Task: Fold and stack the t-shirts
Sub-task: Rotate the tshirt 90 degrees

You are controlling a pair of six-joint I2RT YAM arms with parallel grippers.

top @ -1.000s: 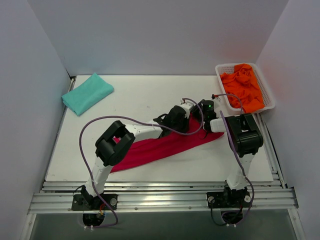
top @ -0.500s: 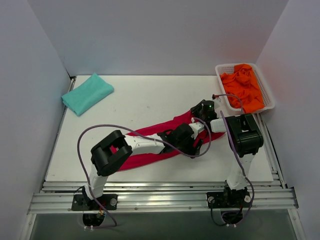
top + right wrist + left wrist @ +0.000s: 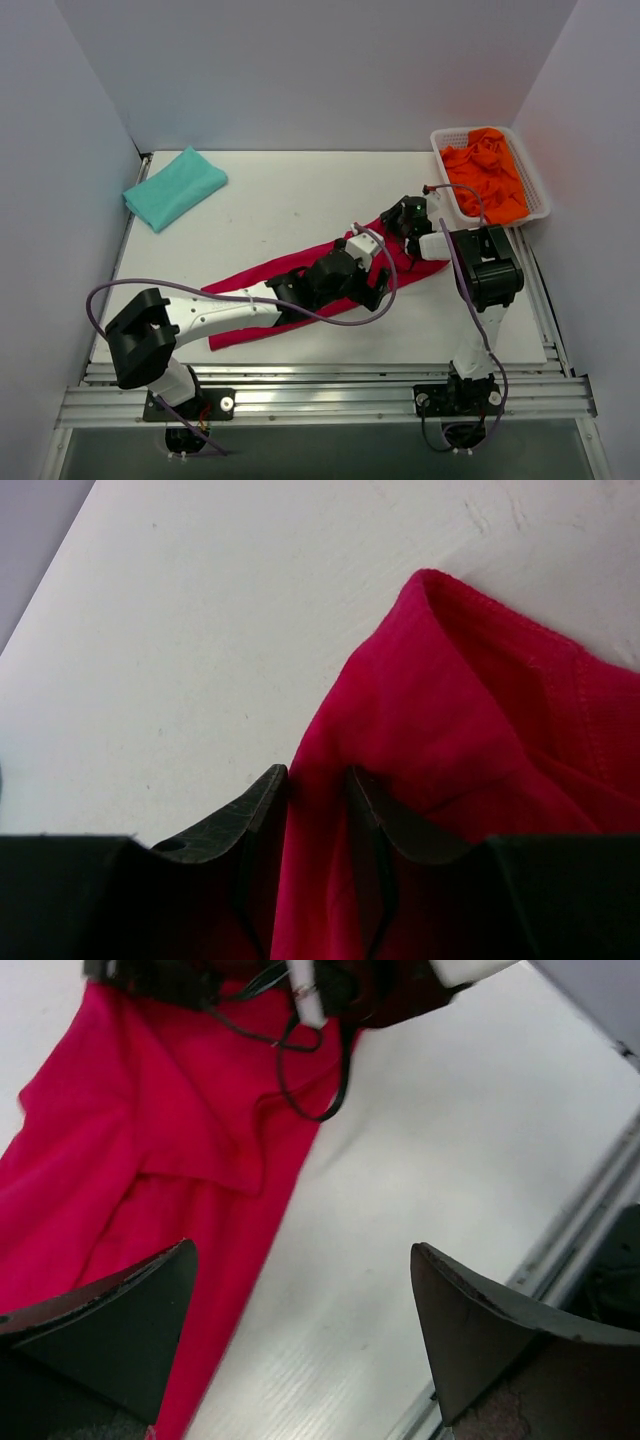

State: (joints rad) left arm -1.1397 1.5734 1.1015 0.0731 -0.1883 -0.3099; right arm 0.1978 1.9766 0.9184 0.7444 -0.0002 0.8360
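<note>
The crimson red t-shirt (image 3: pixel 262 277) lies as a long diagonal band from the near left toward the back right. My left gripper (image 3: pixel 378 290) hovers open at the band's near edge; between its fingers (image 3: pixel 300 1248) is bare table, with red cloth (image 3: pixel 150 1140) to the left. My right gripper (image 3: pixel 398 215) is shut on the band's far right end, and a fold of red cloth (image 3: pixel 470 710) is pinched between its fingers (image 3: pixel 317 772). The teal t-shirt (image 3: pixel 175 186) lies folded at the back left. Orange t-shirts (image 3: pixel 487 180) are heaped in a basket.
A white basket (image 3: pixel 535 180) holding the orange shirts stands at the back right corner. My left arm (image 3: pixel 220 312) stretches low across the red band. A metal rail (image 3: pixel 320 385) runs along the table's near edge. Grey walls close in three sides.
My left gripper has opened, let go of the red shirt and moved toward the near edge. Its arm has dropped low, and the shirt now lies stretched longer. The right gripper has stayed put.
</note>
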